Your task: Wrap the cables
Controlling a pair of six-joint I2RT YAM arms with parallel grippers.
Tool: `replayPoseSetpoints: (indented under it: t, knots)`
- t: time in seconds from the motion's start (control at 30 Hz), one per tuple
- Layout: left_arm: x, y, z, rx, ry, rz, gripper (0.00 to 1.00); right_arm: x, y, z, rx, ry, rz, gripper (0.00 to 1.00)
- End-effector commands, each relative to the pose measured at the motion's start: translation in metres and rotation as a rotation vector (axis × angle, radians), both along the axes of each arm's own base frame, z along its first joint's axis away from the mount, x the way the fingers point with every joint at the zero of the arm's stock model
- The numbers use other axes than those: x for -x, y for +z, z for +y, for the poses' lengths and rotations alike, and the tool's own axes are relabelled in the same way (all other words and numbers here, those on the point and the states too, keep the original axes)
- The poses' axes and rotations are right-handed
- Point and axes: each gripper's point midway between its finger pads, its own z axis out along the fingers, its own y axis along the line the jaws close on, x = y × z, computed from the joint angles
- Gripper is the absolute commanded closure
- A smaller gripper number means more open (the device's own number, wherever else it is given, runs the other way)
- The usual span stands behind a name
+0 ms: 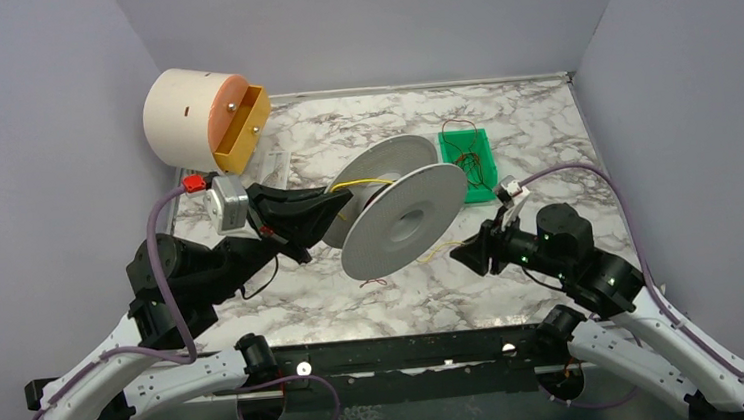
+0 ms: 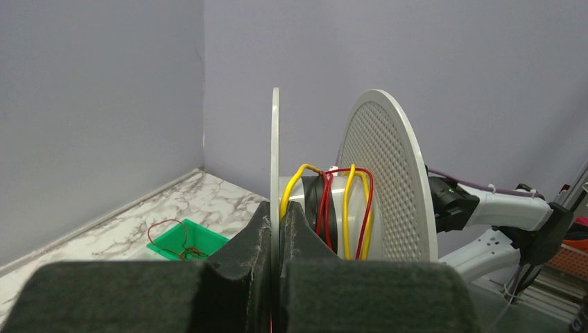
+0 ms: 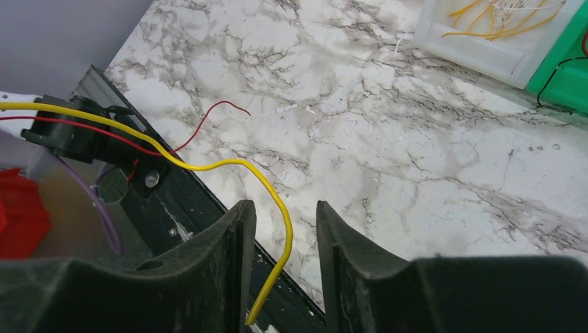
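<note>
Yellow cable point(image 3: 208, 166): thin and limp. One end is wound on the hub of the spool point(image 1: 404, 217). The free tail sags rightward through the air and drops between the fingers of the right gripper point(image 3: 286, 215). Those fingers stand apart, with the tail in the gap and, as far as I can see, pinched by neither. Turns point(image 2: 350, 208) of yellow and red lie on the hub, loose and unevenly spaced. A red wire point(image 3: 208, 114) trails alongside the yellow one, its end free near the table's near edge; whether it rests or hangs I cannot tell. The spool is two white discs, held tilted above the middle of the table point(image 1: 305, 305). The left gripper point(image 2: 275, 229) is clamped tight on the rim of the left disc, its only support. To the far right is a green tray point(image 1: 463, 135) with red-brown spares, and just beside it a white tray point(image 3: 485, 64) with yellow ones. Hazards, in my judgement:
- The tail curves close to one finger and could slip out of the gap before the fingers meet.
- A hard pull could twist the disc in its thin edge hold.
- Too much slack could let the loose turns spill off the hub.
- The trailing red wire could catch in the next turn and tangle.
</note>
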Motion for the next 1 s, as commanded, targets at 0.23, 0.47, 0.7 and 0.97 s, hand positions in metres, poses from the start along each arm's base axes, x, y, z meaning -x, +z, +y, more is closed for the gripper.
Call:
replayPoseSetpoints:
  t: [0.23,0.47,0.7,0.97]
  knots:
    - [0.011,0.04,0.023,0.119,0.009,-0.064,1.0,-0.002,0.0,-0.001,0.02,-0.009,0.013,0.99]
    - [-0.018,0.042,0.035,0.189,0.159,0.02,1.0,0.007,-0.019,0.011,0.026,0.058,0.105,0.99]
    - [-0.063,0.023,0.042,0.207,0.398,0.131,1.0,0.023,-0.027,0.022,-0.038,0.132,0.174,0.99]
    - [-0.099,0.0,0.043,0.212,0.603,0.2,1.0,0.031,-0.022,0.031,-0.077,0.189,0.206,0.99]
